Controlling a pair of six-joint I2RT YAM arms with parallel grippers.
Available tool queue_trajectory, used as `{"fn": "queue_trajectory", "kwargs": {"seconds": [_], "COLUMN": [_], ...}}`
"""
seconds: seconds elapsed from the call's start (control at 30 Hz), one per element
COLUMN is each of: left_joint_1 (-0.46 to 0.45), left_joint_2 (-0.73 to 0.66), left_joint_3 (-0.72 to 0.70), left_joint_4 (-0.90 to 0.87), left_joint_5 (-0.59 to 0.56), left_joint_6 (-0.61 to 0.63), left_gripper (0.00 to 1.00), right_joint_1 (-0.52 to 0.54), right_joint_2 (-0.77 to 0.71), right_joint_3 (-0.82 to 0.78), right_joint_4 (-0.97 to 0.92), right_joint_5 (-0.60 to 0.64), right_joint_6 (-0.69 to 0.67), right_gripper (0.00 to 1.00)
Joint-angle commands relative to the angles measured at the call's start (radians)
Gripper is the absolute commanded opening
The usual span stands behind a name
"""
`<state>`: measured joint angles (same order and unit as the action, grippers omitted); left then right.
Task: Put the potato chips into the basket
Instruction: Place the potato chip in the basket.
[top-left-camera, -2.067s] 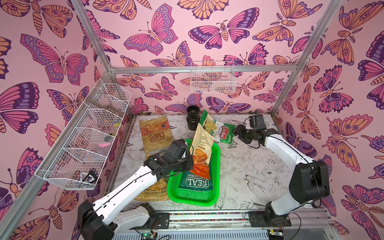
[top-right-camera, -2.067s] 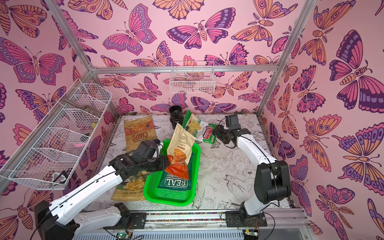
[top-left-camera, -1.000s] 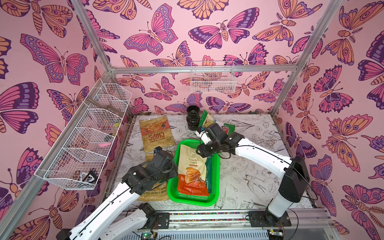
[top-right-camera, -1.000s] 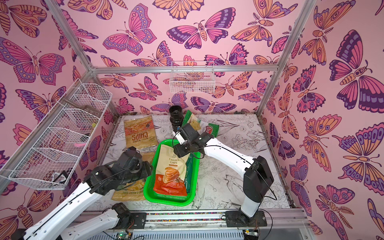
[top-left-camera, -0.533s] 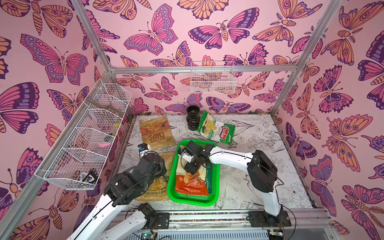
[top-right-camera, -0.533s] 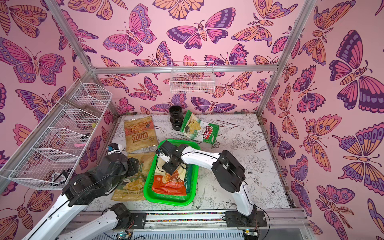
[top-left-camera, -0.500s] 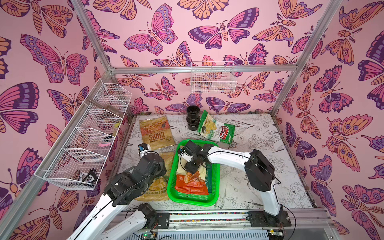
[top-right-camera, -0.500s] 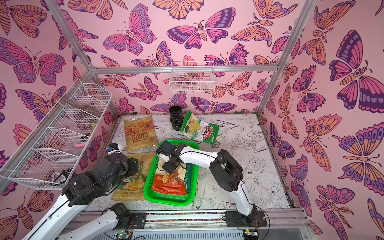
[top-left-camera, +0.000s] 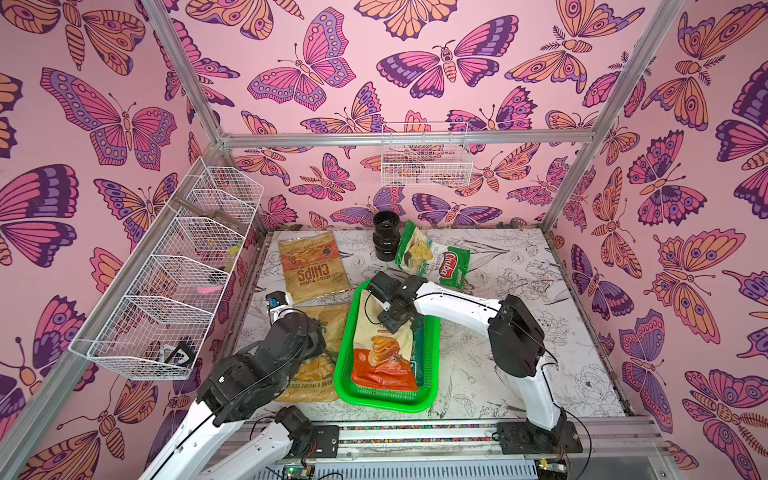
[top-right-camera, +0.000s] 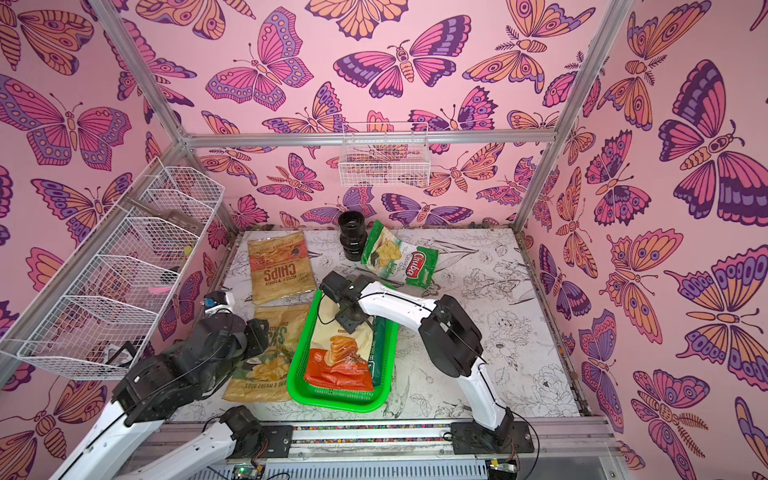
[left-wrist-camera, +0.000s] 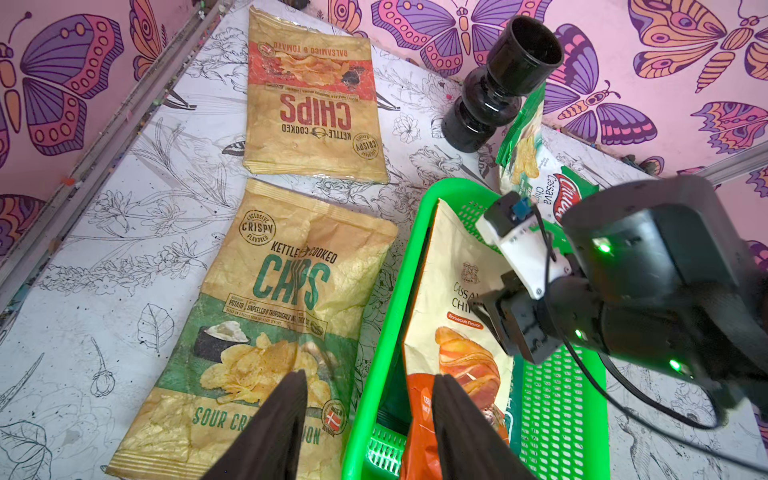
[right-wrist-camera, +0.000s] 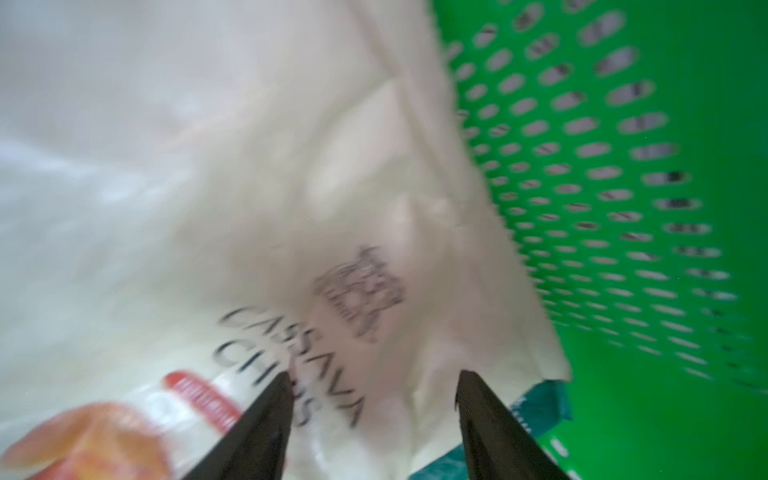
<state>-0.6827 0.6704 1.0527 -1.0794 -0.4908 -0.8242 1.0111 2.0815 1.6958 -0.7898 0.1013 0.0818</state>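
The green basket sits at the front middle of the table. An orange-cream bag lies flat in it on a dark green bag. My right gripper is open, low over the cream upper half of that bag, in both top views. The left gripper is open above the Sour Cream & Onion bag, empty. On the table lie the Sour Cream & Onion bag, the tan-orange CHIPS bag and the green-white Cassava bag.
A black ribbed cylinder stands at the back beside the Cassava bag. White wire baskets hang on the left wall and the back wall. Metal frame posts stand at the corners.
The right gripper has come from the green-white Cassava bag down over the orange-cream bag. The left arm has drawn back toward the front left.
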Motion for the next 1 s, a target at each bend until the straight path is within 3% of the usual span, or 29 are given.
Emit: {"fn": "queue_trajectory", "kwargs": {"seconds": [0.0, 0.1, 0.2, 0.5, 0.73, 0.97], "left_joint_1": [0.005, 0.006, 0.008, 0.008, 0.007, 0.007], "left_joint_2": [-0.016, -0.022, -0.028, -0.062, -0.08, -0.085], "left_joint_3": [-0.021, -0.033, -0.04, -0.054, -0.063, -0.072], "left_joint_4": [-0.034, -0.034, -0.034, -0.046, -0.055, -0.057], "left_joint_5": [-0.048, -0.057, -0.057, -0.063, -0.069, -0.066], "left_joint_6": [-0.005, -0.01, -0.018, -0.021, -0.03, -0.03], "left_gripper": [0.54, 0.54, 0.54, 0.54, 0.54, 0.54], "right_joint_1": [0.052, 0.087, 0.125, 0.17, 0.145, 0.003], "right_joint_2": [-0.113, -0.109, -0.042, 0.215, 0.093, -0.06], "right_joint_3": [-0.06, -0.073, -0.02, 0.177, 0.169, 0.064], "right_joint_4": [0.078, 0.09, 0.027, -0.177, -0.105, 0.006], "right_joint_5": [-0.351, -0.464, -0.461, -0.129, -0.202, -0.168], "right_joint_6": [-0.073, -0.137, -0.219, -0.273, -0.185, -0.006], "right_gripper": [0.54, 0.53, 0.6, 0.63, 0.65, 0.66]}}
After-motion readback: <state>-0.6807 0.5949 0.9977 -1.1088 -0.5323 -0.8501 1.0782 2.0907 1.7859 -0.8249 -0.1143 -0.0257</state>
